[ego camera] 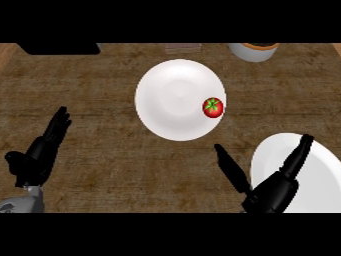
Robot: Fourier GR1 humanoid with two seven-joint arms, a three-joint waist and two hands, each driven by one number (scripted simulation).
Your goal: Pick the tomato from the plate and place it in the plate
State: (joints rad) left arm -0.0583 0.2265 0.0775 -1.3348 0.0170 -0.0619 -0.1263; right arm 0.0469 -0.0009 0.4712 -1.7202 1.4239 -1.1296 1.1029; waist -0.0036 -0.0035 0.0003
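At the left of my view the left hand (38,152) rests open over the brown counter (92,100), fingers straight and pointing away from me, holding nothing. It sits well apart from both plates.

Moving toward the middle, the centre plate (174,95) lies flat on the counter, and the tomato (213,107) sits on its right edge, close to the rim, green stem up. Nothing touches it. One tomato on one of two plates would fit either a tomato waiting to be lifted off this plate or one already set down here, so I won't call which.

To the right, the right hand (270,186) is spread wide, thumb out to the left and fingers stretched straight over the near plate (328,175), which is cut off by the lower right corner. The hand holds nothing and stands apart from the tomato, below and a little to its right.

At the back edge I can see a pale cup (253,51) and a dark object (58,48).

My worries: the tomato is round and sits at the rim, so a brush from straight fingers could roll it off onto the counter. A hand closing from the side might also nudge the plate, and the thumb could catch the near plate's rim.
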